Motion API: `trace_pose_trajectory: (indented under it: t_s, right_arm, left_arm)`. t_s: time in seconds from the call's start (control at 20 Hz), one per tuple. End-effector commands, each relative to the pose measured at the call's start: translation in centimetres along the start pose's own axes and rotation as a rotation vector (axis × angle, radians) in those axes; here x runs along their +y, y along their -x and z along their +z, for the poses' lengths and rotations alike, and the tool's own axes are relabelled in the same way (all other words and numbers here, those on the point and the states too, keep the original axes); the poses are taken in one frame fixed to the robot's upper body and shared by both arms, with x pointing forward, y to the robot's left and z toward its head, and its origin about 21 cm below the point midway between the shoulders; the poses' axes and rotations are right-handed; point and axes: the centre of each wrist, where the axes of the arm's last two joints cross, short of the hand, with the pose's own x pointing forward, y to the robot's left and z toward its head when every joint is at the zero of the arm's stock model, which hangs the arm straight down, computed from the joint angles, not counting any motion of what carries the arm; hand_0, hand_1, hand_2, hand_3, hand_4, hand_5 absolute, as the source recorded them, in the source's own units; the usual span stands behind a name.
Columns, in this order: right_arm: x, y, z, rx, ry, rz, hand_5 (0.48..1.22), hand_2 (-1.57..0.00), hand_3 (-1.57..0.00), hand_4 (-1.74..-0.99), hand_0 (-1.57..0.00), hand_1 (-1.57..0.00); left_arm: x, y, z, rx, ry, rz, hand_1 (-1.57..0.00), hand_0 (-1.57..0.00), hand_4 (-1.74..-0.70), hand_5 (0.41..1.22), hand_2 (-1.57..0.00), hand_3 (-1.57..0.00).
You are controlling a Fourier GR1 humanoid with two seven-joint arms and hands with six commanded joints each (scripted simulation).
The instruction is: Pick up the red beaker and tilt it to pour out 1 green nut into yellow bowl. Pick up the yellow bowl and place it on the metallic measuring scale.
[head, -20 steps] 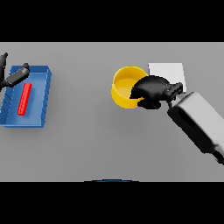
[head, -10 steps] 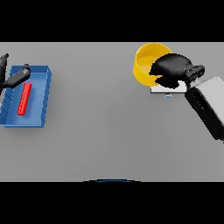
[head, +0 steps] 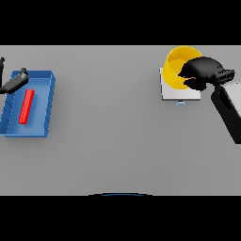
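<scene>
Right hand (head: 203, 71) grips yellow bowl (head: 176, 66) tilted over scale (head: 172, 92), overhanging its far edge.

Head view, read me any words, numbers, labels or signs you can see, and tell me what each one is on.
None can be read.
The scale shows a small bluish mark on its near edge, too small to tell whether it is text.
The yellow bowl, held over the scale by the right hand, is plain.
The blue tray, the red object in it, and the left hand at its far corner carry no markings.
</scene>
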Motion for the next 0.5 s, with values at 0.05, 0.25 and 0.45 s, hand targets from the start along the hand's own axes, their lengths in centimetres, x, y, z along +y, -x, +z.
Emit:
trace_pose_trajectory:
  t_s: [0.05, 0.25, 0.45]
  right_arm:
    - [0.4, 0.5, -0.4, 0.021, -0.005, -0.007, 1.221, -1.57, -1.31, -1.723, -1.57, -1.57]
    - [1.8, 0.9, -1.8, 0.042, 0.004, -0.017, 1.221, -1.57, -1.43, -1.725, -1.57, -1.56]
    - [2.3, 1.7, -2.4, 0.077, -0.005, -0.031, 1.221, -1.57, -1.5, -1.727, -1.57, -1.49]
  left_arm:
    - [0.1, 0.3, 0.2, 0.002, 0.001, -0.001, 0.0, 0.0, -0.82, 0.756, 0.0, 0.0]
    - [-0.3, 0.2, 0.1, 0.003, 0.003, -0.013, 0.0, 0.0, -0.8, 0.743, 0.0, 0.0]
    - [-0.6, -0.3, 0.1, -0.01, 0.002, 0.006, 0.0, 0.0, -0.8, 0.725, 0.0, 0.0]
